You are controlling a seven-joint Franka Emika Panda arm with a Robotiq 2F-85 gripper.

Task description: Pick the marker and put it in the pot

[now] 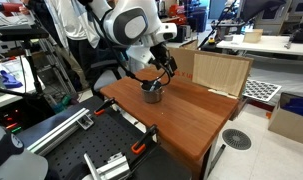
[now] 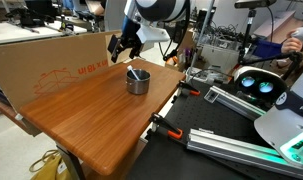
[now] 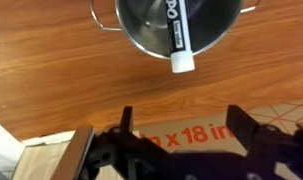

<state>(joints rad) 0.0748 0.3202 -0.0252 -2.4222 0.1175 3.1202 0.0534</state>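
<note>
The arm point(image 1: 131, 25) bends over the worktop point(image 3: 51, 80). Its hand point(image 3: 181, 135) hangs above the pot point(image 3: 136, 30), wide open and empty. The marker point(image 3: 179, 45) leans inside the pot.

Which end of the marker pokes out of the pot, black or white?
The white end of the marker; its black body lies inside the pot.

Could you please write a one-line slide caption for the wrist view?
Marker rests in the pot, light end over its rim, with the open gripper apart from it above the wooden table.
</note>
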